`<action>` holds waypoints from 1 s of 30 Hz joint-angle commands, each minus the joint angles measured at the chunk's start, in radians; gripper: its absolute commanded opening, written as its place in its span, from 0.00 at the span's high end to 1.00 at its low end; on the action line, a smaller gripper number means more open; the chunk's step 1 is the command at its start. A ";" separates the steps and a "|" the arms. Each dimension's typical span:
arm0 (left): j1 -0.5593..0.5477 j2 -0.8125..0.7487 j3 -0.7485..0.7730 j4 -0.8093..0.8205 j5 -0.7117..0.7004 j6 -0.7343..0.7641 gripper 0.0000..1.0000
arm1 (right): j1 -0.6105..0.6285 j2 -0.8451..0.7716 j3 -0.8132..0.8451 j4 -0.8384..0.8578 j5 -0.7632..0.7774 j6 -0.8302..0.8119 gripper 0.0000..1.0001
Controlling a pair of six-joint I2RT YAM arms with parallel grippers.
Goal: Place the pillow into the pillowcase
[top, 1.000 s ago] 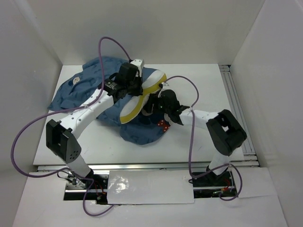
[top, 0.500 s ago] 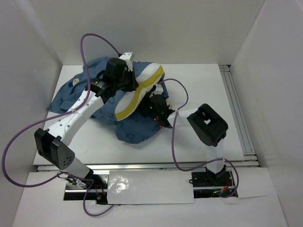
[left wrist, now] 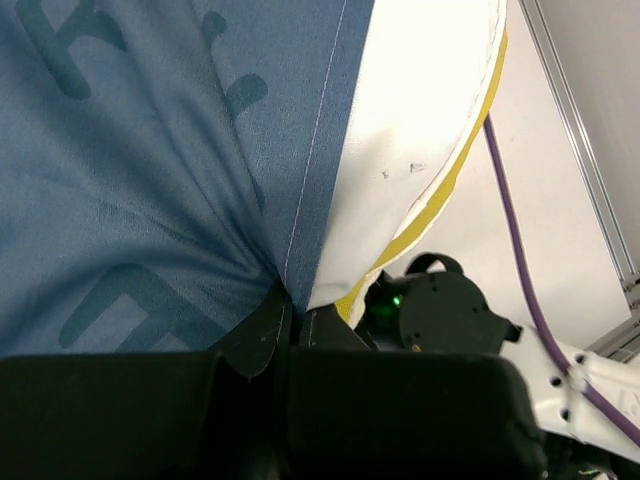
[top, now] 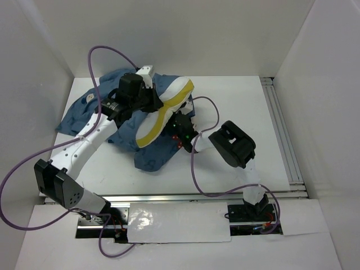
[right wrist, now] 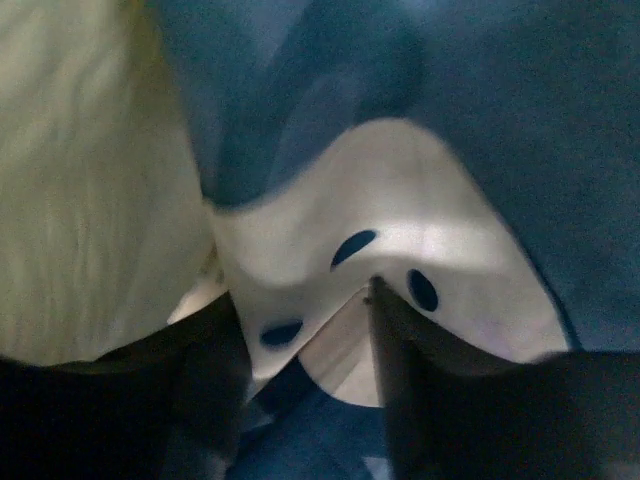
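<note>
Found the pillowcase (top: 79, 117) heaped across the left of the table (top: 242, 112). Saw the left gripper (left wrist: 288, 318) pinched tight on its gathered edge, right against the tilted pillow (top: 175, 93). Found the right gripper (right wrist: 300, 365) just beside the pillow's right edge, fingers apart, printed cloth between them; could not tell any grip.
</note>
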 commanded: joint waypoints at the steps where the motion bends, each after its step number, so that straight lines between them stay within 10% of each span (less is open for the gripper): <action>1: 0.005 -0.086 0.001 0.105 0.089 -0.023 1.00 | 0.006 0.031 0.090 0.098 0.030 0.048 0.48; 6: 0.005 -0.098 -0.017 0.105 -0.030 -0.023 1.00 | 0.006 -0.043 0.036 0.042 -0.011 0.045 1.00; 18: 0.141 0.171 -0.073 0.257 -0.213 -0.044 1.00 | -0.192 -0.657 -0.456 -0.476 -0.573 -0.186 1.00; 30: 0.117 0.362 -0.100 0.272 -0.355 -0.123 1.00 | -0.250 -1.134 -0.447 -0.884 -0.580 -0.364 1.00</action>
